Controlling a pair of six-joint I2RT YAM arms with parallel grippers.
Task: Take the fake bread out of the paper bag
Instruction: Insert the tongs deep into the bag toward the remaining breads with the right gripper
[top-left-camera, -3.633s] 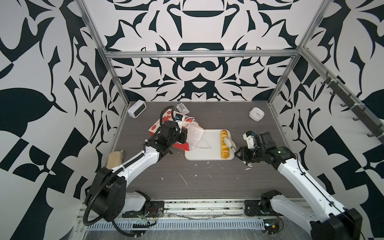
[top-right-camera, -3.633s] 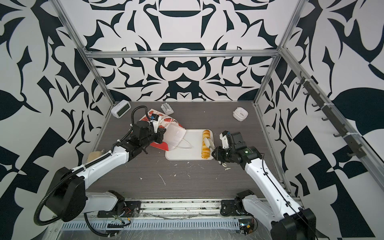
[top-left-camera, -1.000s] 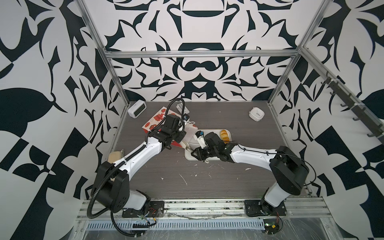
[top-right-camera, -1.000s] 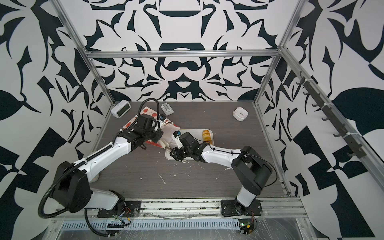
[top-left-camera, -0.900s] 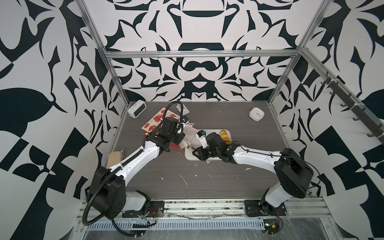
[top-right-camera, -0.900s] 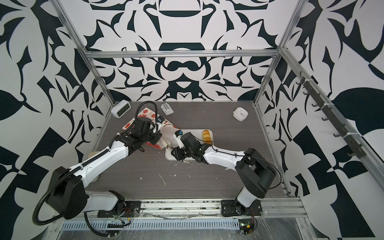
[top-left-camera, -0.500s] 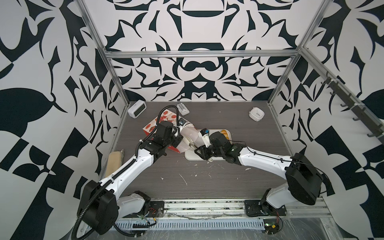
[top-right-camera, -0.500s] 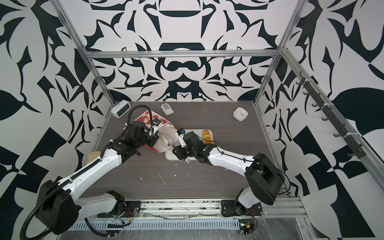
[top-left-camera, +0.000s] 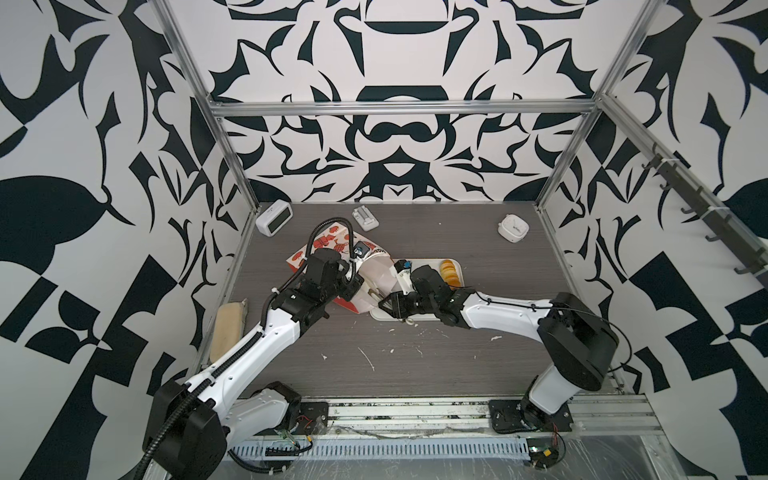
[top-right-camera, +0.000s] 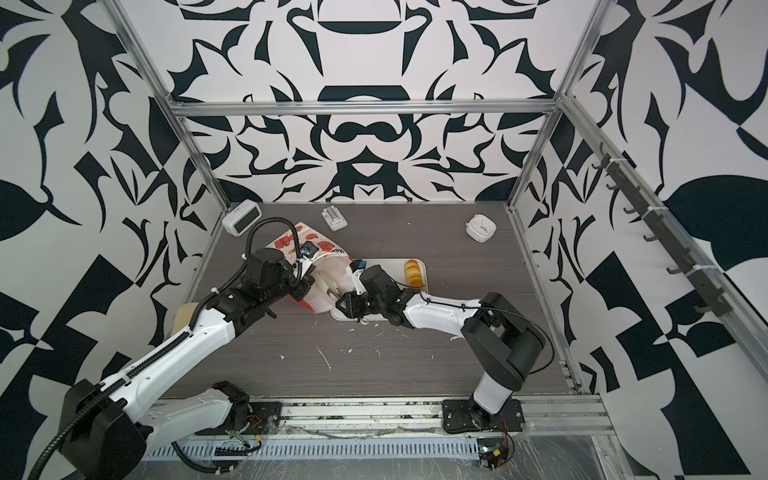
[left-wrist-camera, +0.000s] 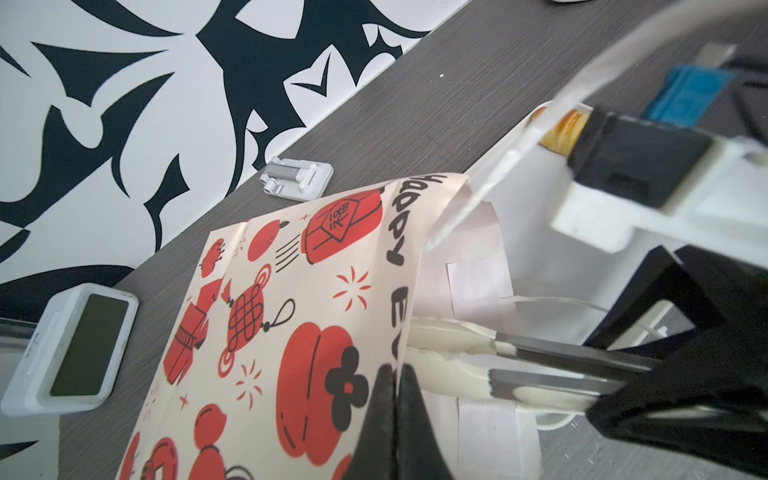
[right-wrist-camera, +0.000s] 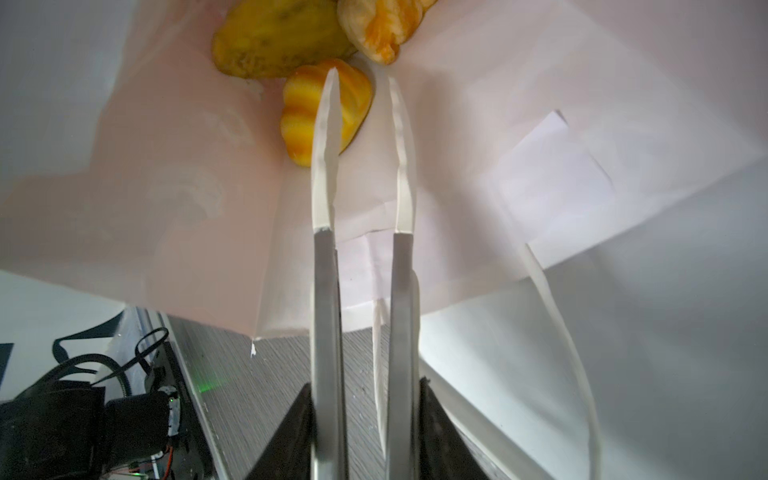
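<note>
Jaws perhaps touch bread (right-wrist-camera: 297, 112) only right wrist shows.

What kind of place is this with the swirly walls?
Probably a robot test lab: a white left arm and right arm bolted to a rail, a metal frame around the table, and a paper bag of toy bread for practice.

Clock (top-left-camera: 274, 217), tray (top-right-camera: 397, 265), beige block (top-left-camera: 227, 328), perhaps a timer (top-left-camera: 513, 227).

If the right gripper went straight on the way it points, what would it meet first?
Probably the ridged golden bun inside the paper bag, just ahead of the right gripper, whose jaws stand open. Depth is unclear, so paper may come first.
</note>
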